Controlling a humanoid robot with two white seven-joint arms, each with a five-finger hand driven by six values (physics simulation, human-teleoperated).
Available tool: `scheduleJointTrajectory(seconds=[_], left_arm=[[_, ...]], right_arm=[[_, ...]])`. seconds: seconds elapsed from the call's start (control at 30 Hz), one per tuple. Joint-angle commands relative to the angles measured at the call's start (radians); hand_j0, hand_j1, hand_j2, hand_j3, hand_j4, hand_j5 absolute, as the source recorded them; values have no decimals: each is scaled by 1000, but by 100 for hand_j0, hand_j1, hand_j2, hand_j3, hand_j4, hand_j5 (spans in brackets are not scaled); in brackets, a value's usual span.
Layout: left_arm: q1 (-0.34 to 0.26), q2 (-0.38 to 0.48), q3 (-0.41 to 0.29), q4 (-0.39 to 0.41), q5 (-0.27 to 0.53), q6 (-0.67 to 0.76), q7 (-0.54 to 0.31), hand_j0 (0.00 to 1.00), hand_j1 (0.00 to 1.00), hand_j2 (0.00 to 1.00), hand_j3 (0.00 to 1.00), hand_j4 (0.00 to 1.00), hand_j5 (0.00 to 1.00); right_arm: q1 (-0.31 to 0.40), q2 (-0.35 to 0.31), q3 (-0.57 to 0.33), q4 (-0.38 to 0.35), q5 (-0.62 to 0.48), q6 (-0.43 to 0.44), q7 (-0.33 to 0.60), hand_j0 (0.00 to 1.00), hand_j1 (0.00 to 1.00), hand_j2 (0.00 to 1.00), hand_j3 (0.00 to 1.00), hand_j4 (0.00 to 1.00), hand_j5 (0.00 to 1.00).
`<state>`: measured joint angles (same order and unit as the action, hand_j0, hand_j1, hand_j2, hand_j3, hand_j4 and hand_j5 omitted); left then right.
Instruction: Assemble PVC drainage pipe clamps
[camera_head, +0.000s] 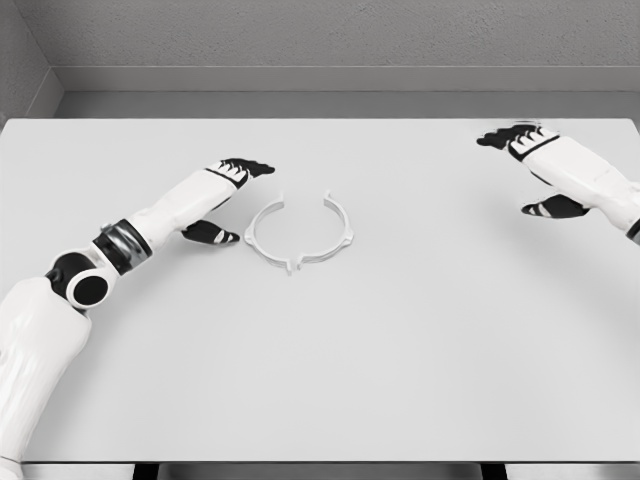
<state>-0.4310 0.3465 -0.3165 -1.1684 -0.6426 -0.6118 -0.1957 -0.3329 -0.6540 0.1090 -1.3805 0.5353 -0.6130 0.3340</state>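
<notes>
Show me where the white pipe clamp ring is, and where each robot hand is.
pipe clamp ring (272, 256): head view, on its lower-left band.
left hand (226, 193): head view, on the palm, beside the ring.
right hand (537, 166): head view, on the palm, far right.

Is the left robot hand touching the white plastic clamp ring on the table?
Apart. The head view shows bare table between the left robot hand and the white plastic open clamp ring.

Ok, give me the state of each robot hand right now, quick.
Left robot hand: open, holding nothing, just left of the white pipe clamp ring.
Right robot hand: open, holding nothing, far right of the table.
</notes>
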Motion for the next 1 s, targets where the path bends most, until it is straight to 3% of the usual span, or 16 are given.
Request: scheduleJointTrajectory(seconds=[0.0, 0.1, 0.13, 0.97], left_arm=[[0, 3, 1, -8, 9, 1, 1, 100, 100, 100, 100, 100, 100], [2, 2, 1, -8, 6, 1, 1, 100, 100, 100, 100, 100, 100], [3, 0, 1, -8, 3, 1, 1, 100, 100, 100, 100, 100, 100], [6, -12, -36, -24, -3, 1, -1, 100, 100, 100, 100, 100, 100]], right_arm=[[0, -10, -45, 1, -12, 2, 0, 100, 100, 100, 100, 100, 100], [32, -13, -35, 20, -236, 2, 2, 100, 100, 100, 100, 100, 100], [37, -15, -35, 32, -265, 2, 4, 100, 100, 100, 100, 100, 100], [80, 8, -58, 23, -253, 2, 17, 100, 100, 100, 100, 100, 100]])
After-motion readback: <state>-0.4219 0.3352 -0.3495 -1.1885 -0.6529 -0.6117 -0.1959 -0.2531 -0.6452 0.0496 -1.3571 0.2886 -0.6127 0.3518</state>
